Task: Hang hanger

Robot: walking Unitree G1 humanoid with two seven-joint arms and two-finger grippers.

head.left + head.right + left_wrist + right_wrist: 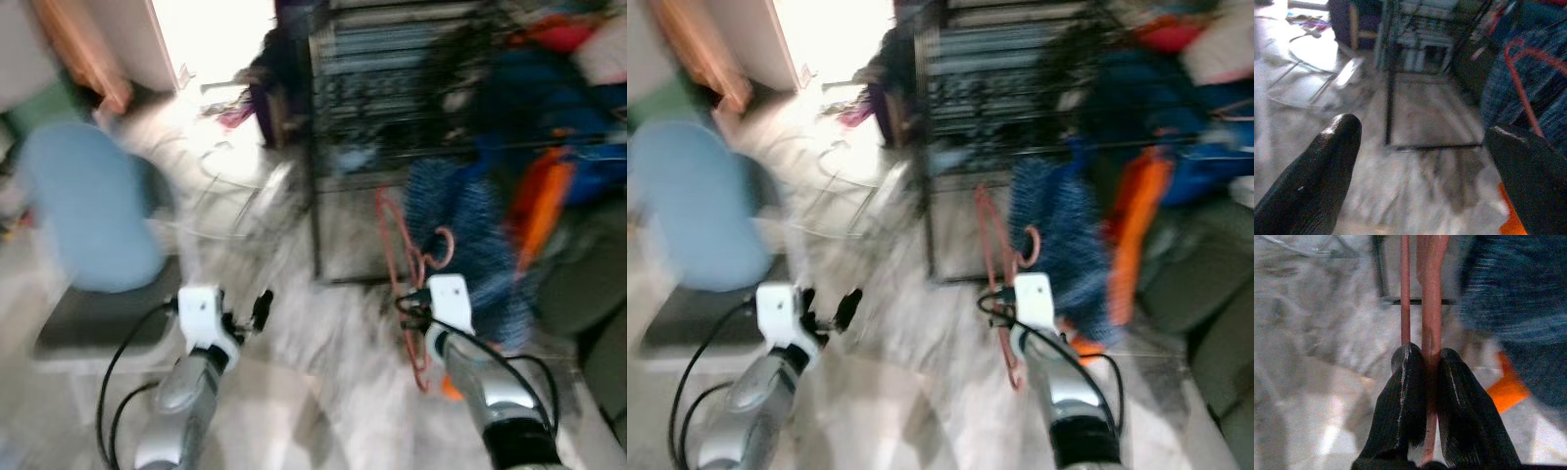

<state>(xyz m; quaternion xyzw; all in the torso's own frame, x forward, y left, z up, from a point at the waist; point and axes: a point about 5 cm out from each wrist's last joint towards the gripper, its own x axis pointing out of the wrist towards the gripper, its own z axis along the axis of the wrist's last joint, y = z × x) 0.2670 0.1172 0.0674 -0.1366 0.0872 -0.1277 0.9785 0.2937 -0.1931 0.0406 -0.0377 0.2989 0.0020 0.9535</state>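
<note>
A salmon-pink hanger [402,257] stands upright in front of me, its hook [443,245] curling up beside a blue garment. My right gripper [1431,369] is shut on the hanger [1431,293], one thin bar pinched between the two black fingers [1403,396]. The right wrist [453,304] sits low right of centre. A dark metal rack [392,88] draped with clothes stands just beyond the hanger. My left gripper [1420,147] is open and holds nothing; its wrist [204,313] is at lower left. The eye views are blurred.
Blue, orange and red clothes [549,147] hang over the rack's right side. A pale blue rounded chair [88,206] stands at the left. A thin wire frame [235,196] lies on the pale marble floor. Bright light comes from a doorway [211,39] at the back.
</note>
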